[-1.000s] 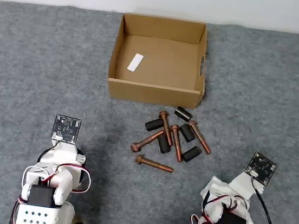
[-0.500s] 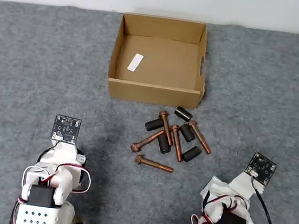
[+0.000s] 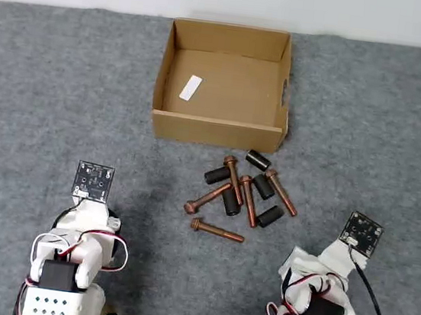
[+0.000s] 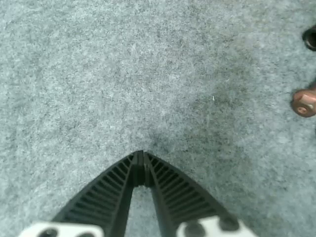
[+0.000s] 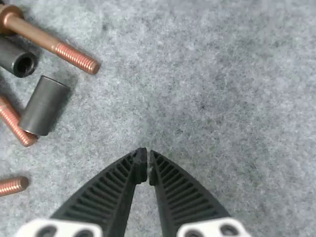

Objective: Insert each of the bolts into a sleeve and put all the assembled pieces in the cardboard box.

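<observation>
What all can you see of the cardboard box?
The cardboard box is brown, shallow and open-topped, with four upright walls and a hand-hole cut in one side wall. It sits flat on the grey mat, near its far edge. A small white slip lies on its floor; nothing else is inside. The bolts and sleeves lie just before its near wall, apart from it.
</observation>
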